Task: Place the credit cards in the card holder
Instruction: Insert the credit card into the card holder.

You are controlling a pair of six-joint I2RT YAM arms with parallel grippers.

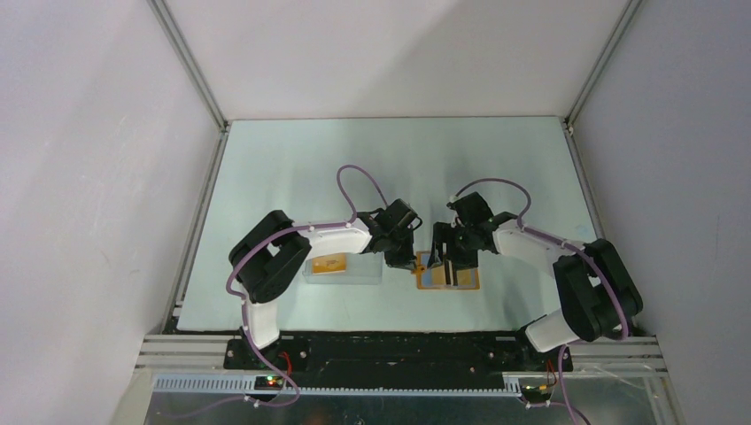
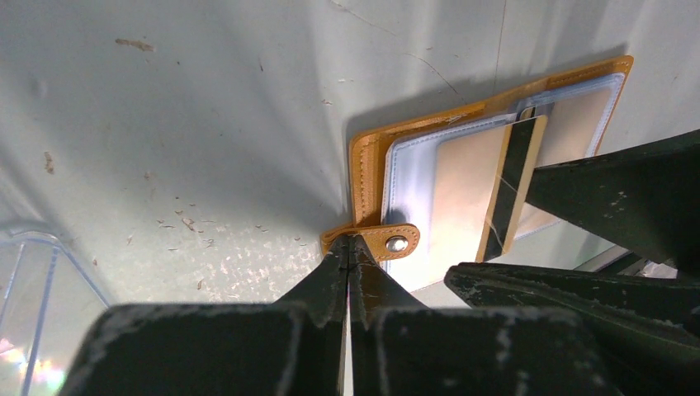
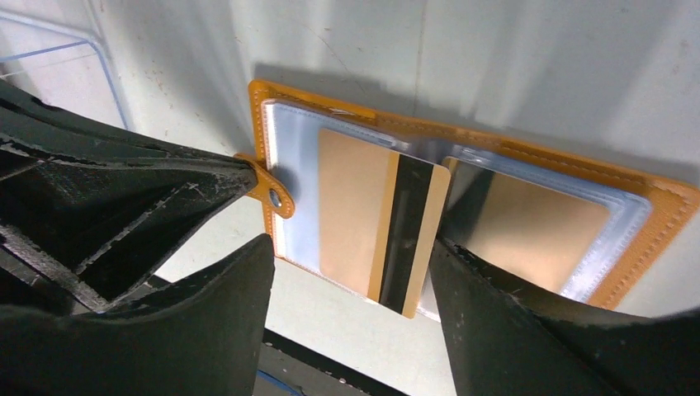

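well, your left gripper [image 2: 351, 243] is pinched shut on the snap tab [image 2: 388, 242] of the holder [image 2: 367, 165], right at its fingertips. your right gripper [image 3: 351, 252] is spread wide. between its fingers a card [image 3: 371, 206] lies partly in the open holder's clear pocket [image 3: 293, 165], its striped edge close against one finger [image 3: 495, 330].

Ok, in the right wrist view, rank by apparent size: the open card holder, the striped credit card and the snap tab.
1. card holder, spread open: largest.
2. credit card with the dark stripe, partly in one of its pockets: smaller.
3. snap tab: smallest.
All at similar depth, so the order holds.
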